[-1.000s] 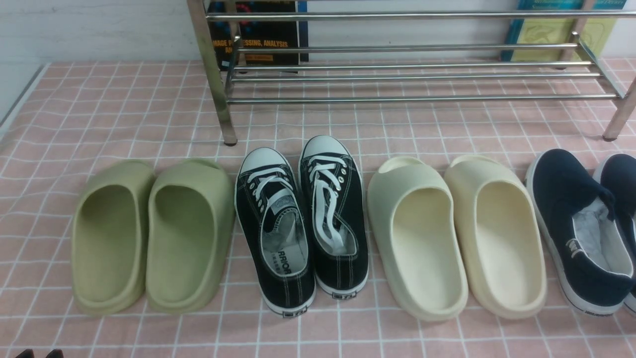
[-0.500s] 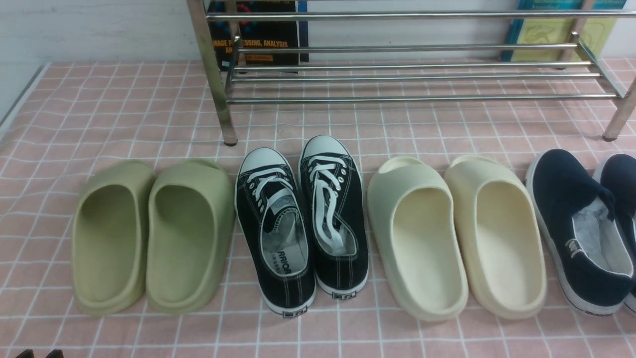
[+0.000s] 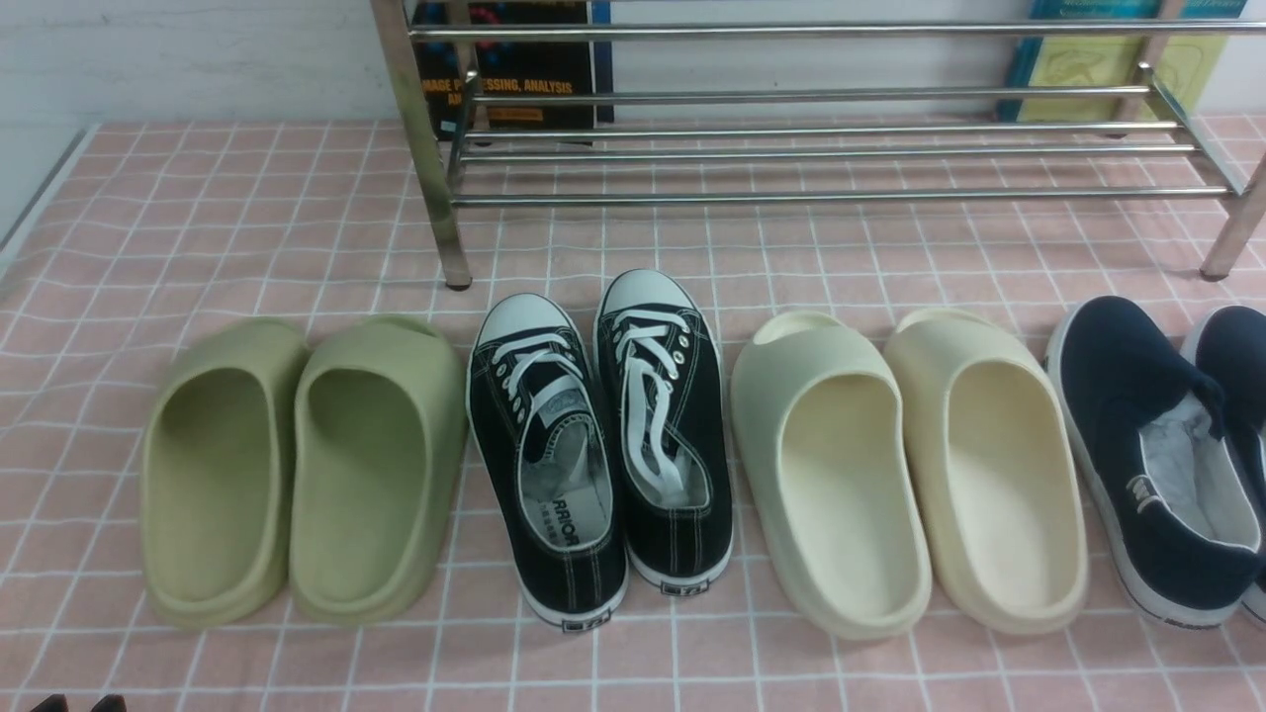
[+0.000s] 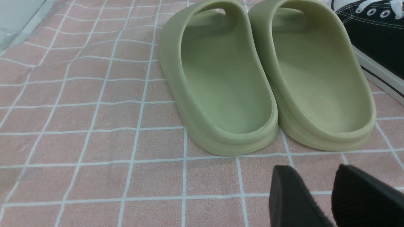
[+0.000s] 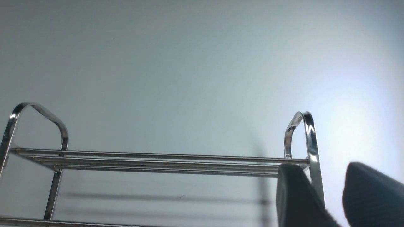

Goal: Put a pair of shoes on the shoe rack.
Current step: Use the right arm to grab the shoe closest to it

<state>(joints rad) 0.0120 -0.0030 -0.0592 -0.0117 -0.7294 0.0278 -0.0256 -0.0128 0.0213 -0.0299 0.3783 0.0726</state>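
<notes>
The pair of shoes, navy slip-ons with white soles, stands at the far right of the front view: one shoe (image 3: 1147, 445) shows whole, the other (image 3: 1236, 366) is cut off by the frame edge. The chrome shoe rack (image 3: 811, 148) stands behind the row of footwear with bare bars. My left gripper (image 4: 312, 168) hovers open over the cloth just in front of the green slides; only its tips (image 3: 77, 704) show in the front view. My right gripper (image 5: 322, 167) is open and holds nothing, raised and facing the rack's upper tier (image 5: 157, 157) and the wall.
On the pink checked cloth (image 3: 247, 227) sit green slides (image 3: 297, 465), black lace-up sneakers (image 3: 603, 435) and cream slides (image 3: 910, 465), side by side. Books (image 3: 514, 69) lean on the wall behind the rack. The rack's front leg (image 3: 425, 148) stands near the black sneakers.
</notes>
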